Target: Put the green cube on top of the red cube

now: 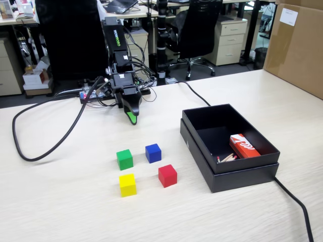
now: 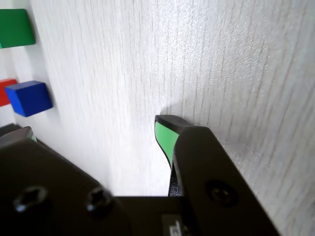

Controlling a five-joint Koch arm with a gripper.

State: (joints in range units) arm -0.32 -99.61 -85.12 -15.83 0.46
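Your gripper [image 1: 132,119] hangs near the arm's base, holding nothing — whether its jaws are apart or together I cannot tell, because only one green-tipped finger shows clearly. The green cube [image 1: 124,159] lies on the table in front of it, toward the camera in the fixed view. The red cube [image 1: 167,175] sits further on, to the right — well apart from the green one.

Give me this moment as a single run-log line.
tool: near base, holding nothing | green cube: on table, untouched | red cube: on table, bare top | stack: not started
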